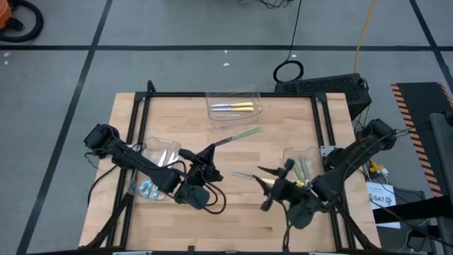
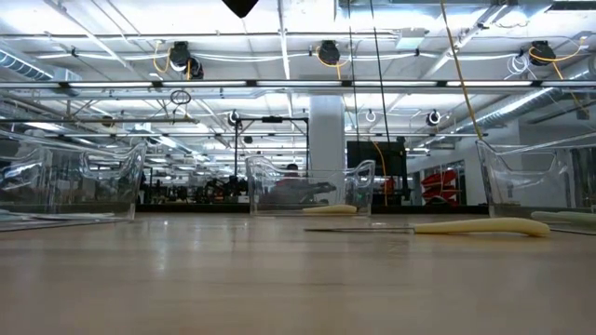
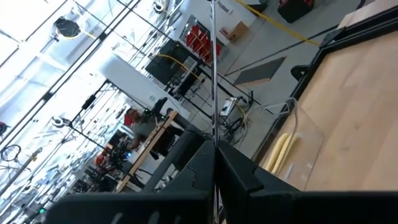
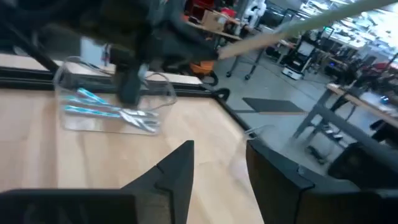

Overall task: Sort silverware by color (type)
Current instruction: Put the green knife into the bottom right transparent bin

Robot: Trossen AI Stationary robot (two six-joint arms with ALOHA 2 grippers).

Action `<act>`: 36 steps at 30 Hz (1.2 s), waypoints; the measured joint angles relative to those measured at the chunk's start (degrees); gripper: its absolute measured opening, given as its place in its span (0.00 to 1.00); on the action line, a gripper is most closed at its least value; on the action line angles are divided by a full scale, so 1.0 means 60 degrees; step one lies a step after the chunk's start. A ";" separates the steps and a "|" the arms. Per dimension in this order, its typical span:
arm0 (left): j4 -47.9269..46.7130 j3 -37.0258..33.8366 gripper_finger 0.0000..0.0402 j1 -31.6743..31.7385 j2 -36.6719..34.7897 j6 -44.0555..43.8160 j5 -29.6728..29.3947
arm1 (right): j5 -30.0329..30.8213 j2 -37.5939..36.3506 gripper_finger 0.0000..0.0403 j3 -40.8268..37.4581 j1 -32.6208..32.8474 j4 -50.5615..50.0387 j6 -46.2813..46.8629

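Holding a green utensil [image 1: 239,135] by its metal end, the left gripper [image 1: 210,151] sits near table centre with fingers pinched tight on the thin shaft; the left wrist view shows that shaft running straight up from between the closed fingers [image 3: 239,171]. The handle points toward two o'clock, lifted clear of the wood, likely so it can be carried across or passed to the other arm.

Just at four o'clock from it the right gripper [image 1: 267,177] hovers, its fingers [image 4: 180,163] spread moderately with nothing between them, facing the left arm. That stance suits receiving the utensil.

Three clear bins mark the sorting. The bin at twelve o'clock [image 1: 233,93] holds yellow pieces [image 1: 237,107]. The bin at nine o'clock [image 1: 140,185] holds blue ones [image 4: 99,104]. The bin at three o'clock [image 1: 291,154] holds pale green handles [image 1: 303,168], so it looks the proper home for the held piece.

One more utensil [image 1: 243,174] lies flat on the table between the grippers, still unsorted.
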 joint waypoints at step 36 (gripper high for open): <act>-0.0798 0.0000 0.02 0.0062 0.0007 -0.0707 0.0262 | 0.1229 0.2033 0.25 0.4191 -0.0800 -0.0156 -1.1988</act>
